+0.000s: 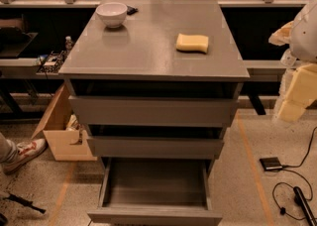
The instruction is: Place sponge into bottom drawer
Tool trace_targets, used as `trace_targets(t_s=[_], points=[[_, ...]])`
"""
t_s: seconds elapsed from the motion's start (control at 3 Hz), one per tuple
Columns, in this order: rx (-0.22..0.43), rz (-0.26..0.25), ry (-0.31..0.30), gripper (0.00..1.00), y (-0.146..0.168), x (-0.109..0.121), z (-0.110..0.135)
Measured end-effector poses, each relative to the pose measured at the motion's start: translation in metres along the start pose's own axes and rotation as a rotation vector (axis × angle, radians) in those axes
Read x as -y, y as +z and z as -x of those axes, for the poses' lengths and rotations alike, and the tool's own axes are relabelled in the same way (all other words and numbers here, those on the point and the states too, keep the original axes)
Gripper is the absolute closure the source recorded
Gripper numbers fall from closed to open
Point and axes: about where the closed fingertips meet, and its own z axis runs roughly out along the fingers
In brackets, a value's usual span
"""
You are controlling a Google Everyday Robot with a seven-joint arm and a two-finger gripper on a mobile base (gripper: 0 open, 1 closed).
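Observation:
The sponge (192,42), a small pale-yellow foam block, lies flat on the grey cabinet's top (143,51), right of centre. The bottom drawer (153,216) is pulled out toward me, and its deep grey tray shows nothing inside. The two wider drawers above it stand slightly out. My gripper (297,96) shows at the right edge as yellowish padded parts below a white arm section. It hangs beside the cabinet, off to the right of the sponge and higher than the top, and touches nothing.
A white bowl (111,13) stands at the back left of the cabinet top. A cardboard box (62,131) and a person's shoe (22,153) are on the floor at left. A black device (271,163) and cables lie on the floor at right.

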Motion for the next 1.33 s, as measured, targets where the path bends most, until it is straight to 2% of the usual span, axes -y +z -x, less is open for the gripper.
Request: trace_targets(t_s=[0.33,0.67,1.0,1.33], points=[[0.0,0.0,0.0,0.0,0.0,0.0,0.0],[0.05,-0.023,0.02,0.0,0.005,0.012,0.002],[0.153,-0.04,0.069,0.0,0.021,0.052,0.013],[0.288,-0.055,0.12,0.0,0.051,0.118,0.031]])
